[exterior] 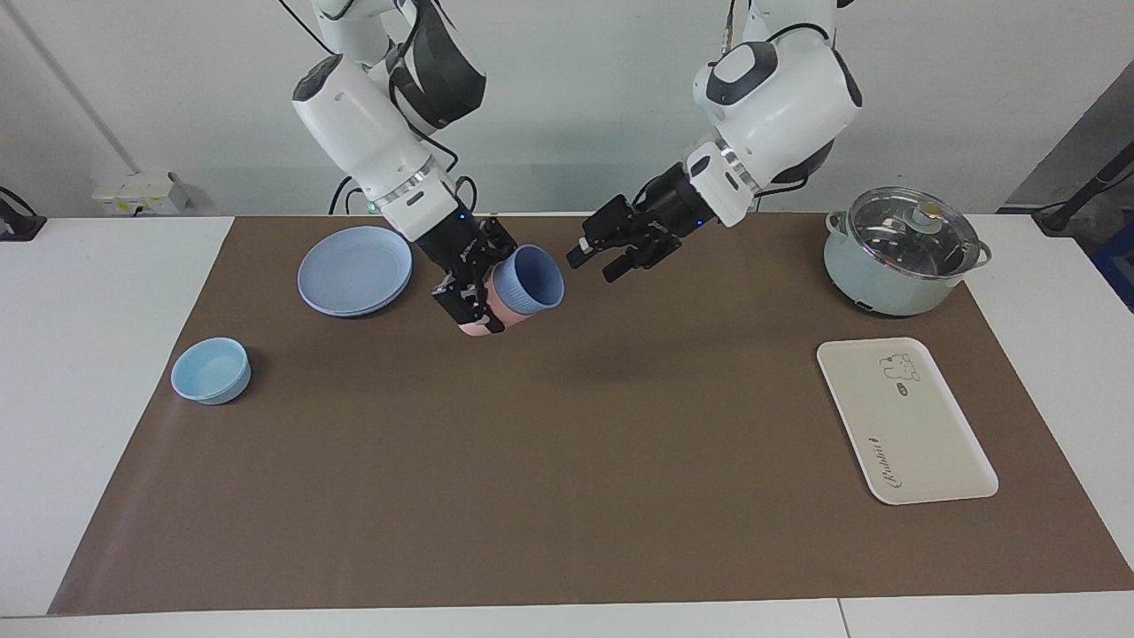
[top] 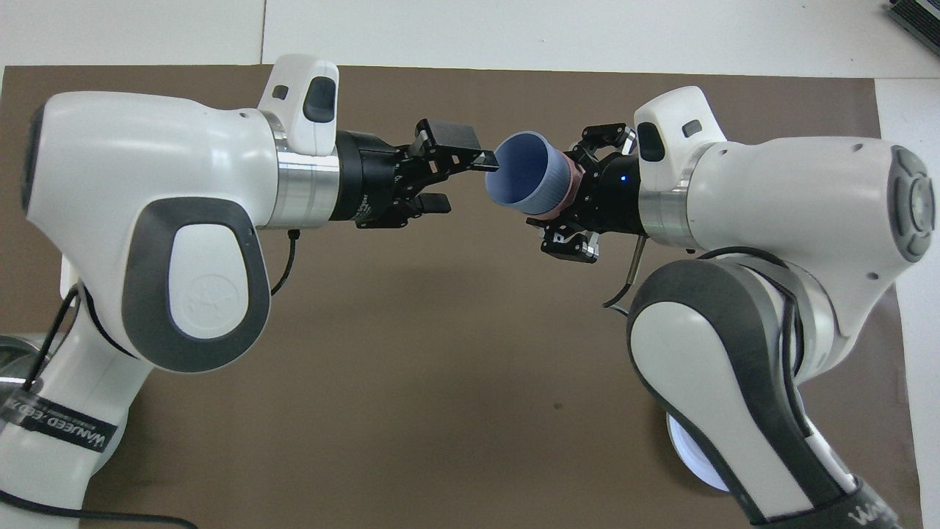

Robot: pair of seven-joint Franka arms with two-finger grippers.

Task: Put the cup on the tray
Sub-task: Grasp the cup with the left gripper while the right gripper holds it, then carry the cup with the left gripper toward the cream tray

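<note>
Frame centre: right gripper [exterior: 476, 297] clamps nested pink cup [exterior: 483, 317] and cup [exterior: 529, 280], tilted; left gripper [exterior: 601, 257] open beside the rim. Risk: both cups transfer together, or slip, short of tray [exterior: 905, 419], lower right.

Facing view: high camera across table [exterior: 567, 461], looks toward robots, wide, whole mat [exterior: 496, 478] visible. Overhead view: above robots' end, looks steeply down and forward, closer, arms fill frame. Shared: mat middle, both grippers, left [exterior: 611, 255] and right [exterior: 469, 297].
</note>
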